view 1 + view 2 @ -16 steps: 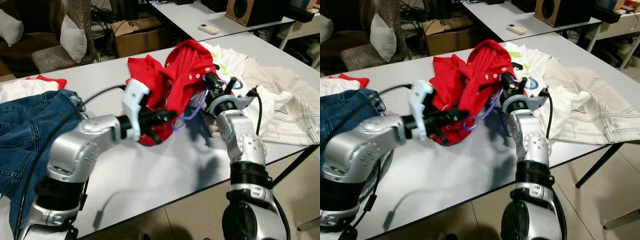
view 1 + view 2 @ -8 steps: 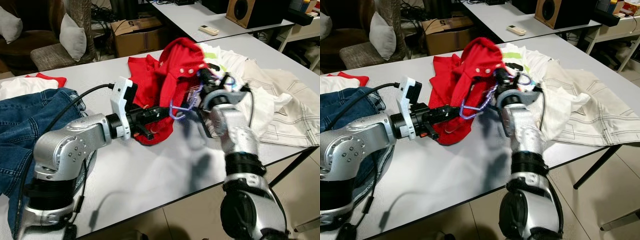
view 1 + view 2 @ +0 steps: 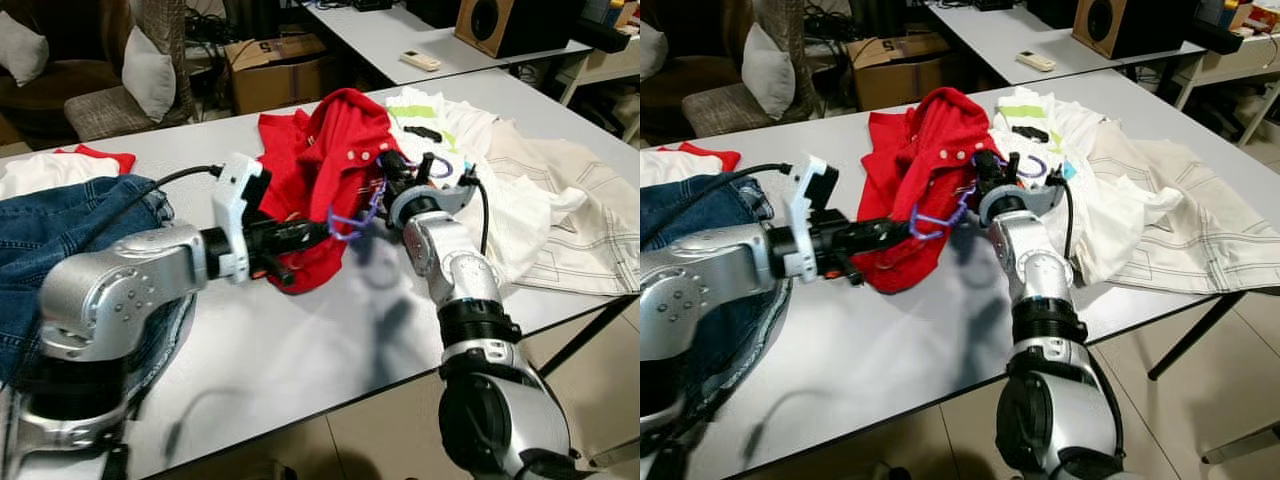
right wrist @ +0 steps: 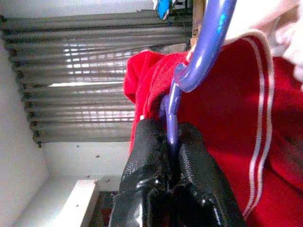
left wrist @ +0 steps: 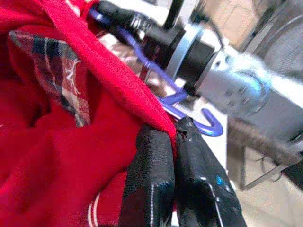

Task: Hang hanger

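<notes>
The purple hanger (image 3: 352,214) hangs above the table (image 3: 300,340), its long axis running 8 to 2 o'clock between 2 grippers, right gripper (image 4: 169,156) clamped on its wire, left gripper (image 5: 176,137) pinching the red shirt (image 3: 330,150) hem.

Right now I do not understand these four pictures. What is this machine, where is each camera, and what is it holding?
It is a humanoid robot with two silver arms standing at a grey table. Two pictures come from its head, looking down; two come from cameras on its wrists. The left gripper pinches the edge of a red shirt. The right gripper is shut on a purple hanger, which the right wrist view shows clamped between the black fingers. Also on the table lie blue jeans and white clothes.
</notes>
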`<state>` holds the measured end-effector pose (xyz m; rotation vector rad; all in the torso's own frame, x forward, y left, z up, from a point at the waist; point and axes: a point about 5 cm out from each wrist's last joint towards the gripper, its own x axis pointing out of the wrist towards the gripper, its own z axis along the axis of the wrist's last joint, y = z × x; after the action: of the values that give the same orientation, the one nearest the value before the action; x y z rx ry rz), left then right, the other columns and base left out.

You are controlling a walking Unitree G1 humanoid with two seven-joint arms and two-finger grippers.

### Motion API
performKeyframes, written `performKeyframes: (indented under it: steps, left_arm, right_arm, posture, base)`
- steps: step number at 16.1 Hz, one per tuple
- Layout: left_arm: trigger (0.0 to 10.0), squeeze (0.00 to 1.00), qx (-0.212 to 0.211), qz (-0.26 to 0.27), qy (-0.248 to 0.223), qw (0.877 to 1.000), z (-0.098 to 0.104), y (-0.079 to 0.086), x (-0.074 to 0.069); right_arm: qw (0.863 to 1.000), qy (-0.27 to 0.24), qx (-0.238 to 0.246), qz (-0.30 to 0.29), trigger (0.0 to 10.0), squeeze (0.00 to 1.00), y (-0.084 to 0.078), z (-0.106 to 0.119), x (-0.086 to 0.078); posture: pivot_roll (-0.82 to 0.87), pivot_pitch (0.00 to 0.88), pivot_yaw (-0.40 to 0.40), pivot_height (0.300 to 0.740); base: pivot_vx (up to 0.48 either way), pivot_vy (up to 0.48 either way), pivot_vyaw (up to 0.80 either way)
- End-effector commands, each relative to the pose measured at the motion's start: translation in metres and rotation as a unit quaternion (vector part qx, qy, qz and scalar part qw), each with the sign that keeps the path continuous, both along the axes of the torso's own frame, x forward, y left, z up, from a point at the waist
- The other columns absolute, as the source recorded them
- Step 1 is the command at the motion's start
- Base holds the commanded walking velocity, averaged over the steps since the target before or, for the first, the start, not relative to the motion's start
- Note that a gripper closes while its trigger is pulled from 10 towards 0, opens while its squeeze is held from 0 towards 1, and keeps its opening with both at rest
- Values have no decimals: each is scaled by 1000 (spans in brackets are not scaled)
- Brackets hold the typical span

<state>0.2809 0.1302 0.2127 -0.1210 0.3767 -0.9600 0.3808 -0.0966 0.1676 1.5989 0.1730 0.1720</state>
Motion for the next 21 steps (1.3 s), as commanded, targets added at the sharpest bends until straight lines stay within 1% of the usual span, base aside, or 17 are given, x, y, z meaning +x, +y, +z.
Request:
performKeyframes:
  steps: [1, 2, 4, 6, 8, 9, 11, 12, 13, 14, 15, 16, 17, 19, 20, 21]
  left_arm:
    - [0, 0, -2, -45, -9, 999, 2, -9, -7]
    - [0, 0, 18, -25, -22, 999, 2, -3, -2]
    - [0, 0, 31, -9, -33, 999, 2, 5, 3]
    - [0, 0, 31, -18, -37, 999, 3, 6, 2]
    - [0, 0, 34, -18, -50, 998, 4, 8, 3]
    - [0, 0, 32, -30, -53, 998, 5, 6, 2]
    - [0, 0, 23, -79, -56, 995, 6, -8, -7]
    - [0, 0, 22, -90, -55, 994, 6, -12, -9]
    - [0, 0, 20, -116, -57, 991, 7, -20, -15]
    - [0, 0, 15, -126, -65, 990, 11, -27, -16]
    - [0, 0, 11, -132, -67, 989, 13, -30, -16]
    - [0, 0, 0, -157, -70, 985, 18, -38, -21]
    - [0, 0, 0, -163, -71, 984, 18, -40, -22]
    - [0, 0, -5, -164, -71, 984, 20, -44, -22]
    - [0, 0, -8, -162, -63, 985, 17, -50, -22]
    - [0, 0, -5, -146, -54, 988, 9, -58, -18]
  right_arm:
    - [1000, -9, 11, -23, 10000, 0, 1, 11, 4]
    - [999, -12, 12, -31, 10000, 0, -6, 14, 5]
    - [999, -17, 17, -45, 10000, 0, -15, 19, 5]
    - [998, -17, 19, -49, 10000, 0, -19, 20, 6]
    - [998, -26, 16, -54, 10000, 0, -25, 26, 5]
    - [998, -27, 16, -55, 10000, 0, -26, 27, 5]
    - [998, -16, 3, -55, 10000, 0, -24, 24, 6]
    - [998, -12, 1, -55, 10000, 0, -23, 23, 7]
    - [999, 1, -14, -50, 10000, 0, -18, 21, 10]
    - [998, 17, -47, -40, 10000, 0, -12, 17, 12]
    - [998, 24, -52, -40, 10000, 0, -11, 16, 12]
    - [998, 36, -46, -39, 10000, 0, -7, 13, 14]
    - [997, 38, -52, -37, 10000, 0, -6, 13, 14]
    - [997, 45, -43, -33, 10000, 0, 1, 13, 15]
    - [998, 43, -23, -29, 10000, 0, 6, 17, 16]
    - [999, 32, -4, -14, 10000, 0, 17, 24, 17]
  posture:
    - [87, 0, 50, 740]
    - [80, 0, 50, 740]
    - [68, 0, 50, 740]
    - [60, 0, 50, 740]
    - [49, 0, 45, 740]
    - [42, 0, 45, 740]
    - [39, 0, 46, 740]
    - [39, 0, 46, 740]
    - [40, 0, 46, 740]
    - [42, 0, 44, 740]
    - [42, 0, 44, 740]
    - [42, 0, 44, 740]
    - [42, 0, 44, 740]
    - [45, 0, 44, 740]
    - [44, 0, 44, 740]
    - [43, 0, 43, 740]
  base:
    - [0, 0, 0]
    - [0, 0, 0]
    - [0, 0, 0]
    - [0, 0, 0]
    - [0, 0, 0]
    - [0, 0, 0]
    - [0, 0, 0]
    - [0, 0, 0]
    - [0, 0, 0]
    - [0, 0, 0]
    - [0, 0, 0]
    - [0, 0, 0]
    - [0, 0, 0]
    - [0, 0, 0]
    - [0, 0, 0]
    - [0, 0, 0]
